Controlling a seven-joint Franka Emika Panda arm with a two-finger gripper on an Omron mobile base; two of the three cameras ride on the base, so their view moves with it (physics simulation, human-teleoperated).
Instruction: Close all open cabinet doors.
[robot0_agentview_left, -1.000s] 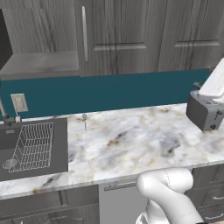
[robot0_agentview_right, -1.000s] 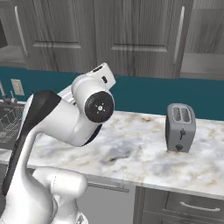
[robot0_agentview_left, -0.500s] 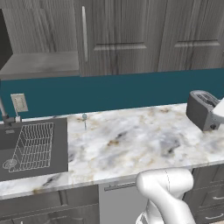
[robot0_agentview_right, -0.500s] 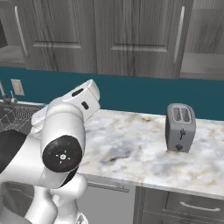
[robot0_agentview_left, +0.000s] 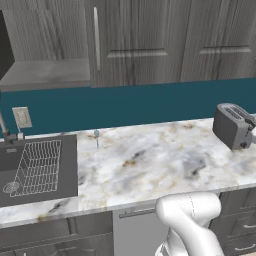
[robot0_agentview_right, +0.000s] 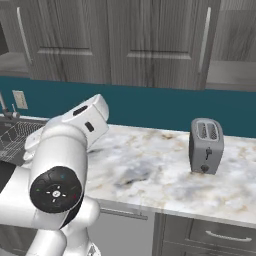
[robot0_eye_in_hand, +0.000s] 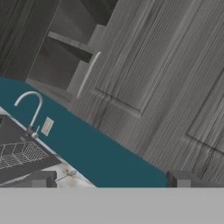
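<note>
The big grey cabinet doors (robot0_agentview_left: 150, 42) hang on the wall above the counter (robot0_agentview_left: 150, 165), at about 12 o'clock in both base views. In the left base view one door has a long silver handle (robot0_agentview_left: 96, 45) near 11 o'clock. In the right base view another door (robot0_agentview_right: 155, 42) has its handle (robot0_agentview_right: 204, 40) near 1 o'clock. To the left of the doors there is an open dark space with a grey shelf (robot0_agentview_left: 45, 75) at 10 o'clock in the left base view. The hand view is tipped over, and the same doors (robot0_eye_in_hand: 144, 70) fill its top and right side. The gripper (robot0_eye_in_hand: 111, 179) has its two dark tips at the bottom of the hand view, at 7 and 5 o'clock, spread wide apart with nothing between them. It is well away from the doors. A silver toaster (robot0_agentview_right: 206, 146) stands on the marble counter at 3 o'clock. A dark sink (robot0_agentview_left: 35, 167) with a wire rack sits at 8 o'clock in the left base view. A curved tap (robot0_eye_in_hand: 28, 107) stands by the blue wall (robot0_agentview_left: 140, 105).
</note>
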